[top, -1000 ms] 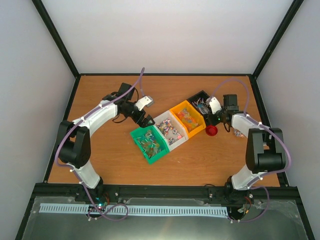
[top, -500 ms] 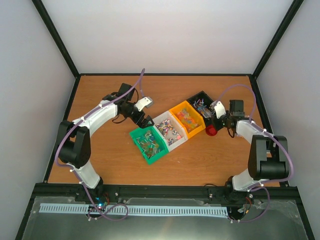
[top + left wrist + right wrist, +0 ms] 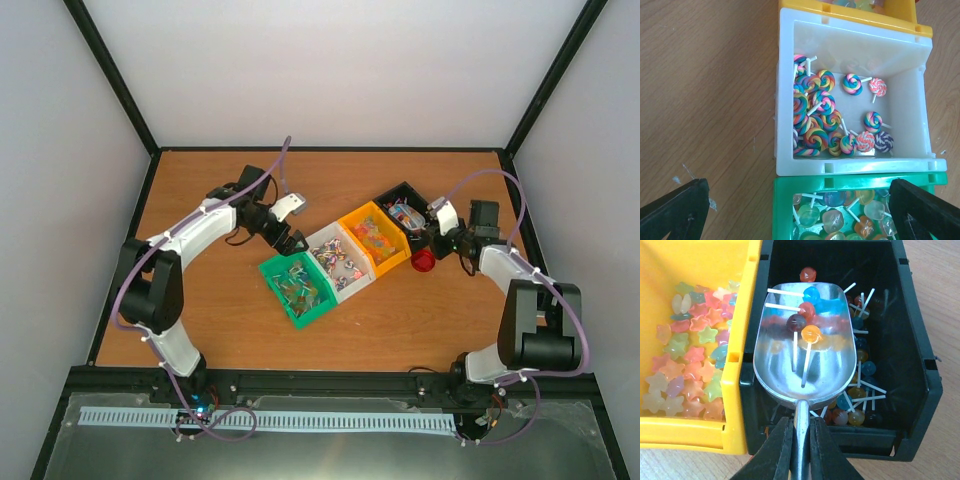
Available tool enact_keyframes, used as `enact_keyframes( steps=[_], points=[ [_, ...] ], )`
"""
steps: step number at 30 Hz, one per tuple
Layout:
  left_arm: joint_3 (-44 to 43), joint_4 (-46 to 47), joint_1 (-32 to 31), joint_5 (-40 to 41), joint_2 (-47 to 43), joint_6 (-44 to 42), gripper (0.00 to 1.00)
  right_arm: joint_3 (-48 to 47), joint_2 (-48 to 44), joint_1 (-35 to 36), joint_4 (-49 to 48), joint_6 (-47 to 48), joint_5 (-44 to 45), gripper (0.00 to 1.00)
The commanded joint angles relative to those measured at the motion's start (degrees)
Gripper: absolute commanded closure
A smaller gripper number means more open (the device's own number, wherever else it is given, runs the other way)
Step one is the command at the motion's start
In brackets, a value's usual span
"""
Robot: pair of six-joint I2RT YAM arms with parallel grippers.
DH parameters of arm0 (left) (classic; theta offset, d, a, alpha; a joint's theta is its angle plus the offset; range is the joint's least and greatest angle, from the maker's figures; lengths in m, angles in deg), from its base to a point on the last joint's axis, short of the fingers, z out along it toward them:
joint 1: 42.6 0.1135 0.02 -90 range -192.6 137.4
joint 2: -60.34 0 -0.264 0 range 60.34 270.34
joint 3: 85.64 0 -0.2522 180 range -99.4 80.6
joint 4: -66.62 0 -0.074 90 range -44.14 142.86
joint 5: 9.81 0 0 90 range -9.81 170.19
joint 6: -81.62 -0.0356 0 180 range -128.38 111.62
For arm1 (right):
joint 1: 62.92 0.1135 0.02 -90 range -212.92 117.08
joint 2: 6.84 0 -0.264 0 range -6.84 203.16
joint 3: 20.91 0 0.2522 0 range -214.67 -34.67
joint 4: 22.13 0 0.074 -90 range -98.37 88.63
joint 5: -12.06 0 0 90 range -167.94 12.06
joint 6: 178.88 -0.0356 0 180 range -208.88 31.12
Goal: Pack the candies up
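Your right tool [image 3: 801, 440] pinches the scoop [image 3: 785, 375] by its handle; the candies [image 3: 810, 332] look light and rolly, so hold it level. Left tool [image 3: 800, 210] hangs spread.

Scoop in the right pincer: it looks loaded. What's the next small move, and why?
Probably raise the scoop straight up, kept level. The right pincer is shut on its handle, a few ball lollipops lie loose in the bowl, and the bowl hangs over the black bin, close beside the yellow bin; tilting or swinging sideways might spill them.
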Motion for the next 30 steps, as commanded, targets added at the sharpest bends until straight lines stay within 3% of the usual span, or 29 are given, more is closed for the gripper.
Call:
enact_keyframes(
  steps=[1,14,23,30],
  points=[
    [-2.9,-1.2,0.2,0.1,0.7,0.4,0.00,0.0,-1.6,-0.7,-2.0,1.4,-4.1,0.97],
    [-3.5,-1.7,0.2,0.2,1.3,0.6,0.00,0.4,-3.3,-5.0,-1.9,3.0,-8.8,0.97],
    [-3.9,-3.0,0.2,0.6,1.2,0.1,0.00,-1.9,-4.9,-7.6,-0.4,2.7,-19.7,0.97],
    [-3.7,-3.8,0.3,-0.1,0.0,-0.6,0.00,-9.5,-5.3,-11.5,11.0,7.2,-25.9,0.97]
  ],
)
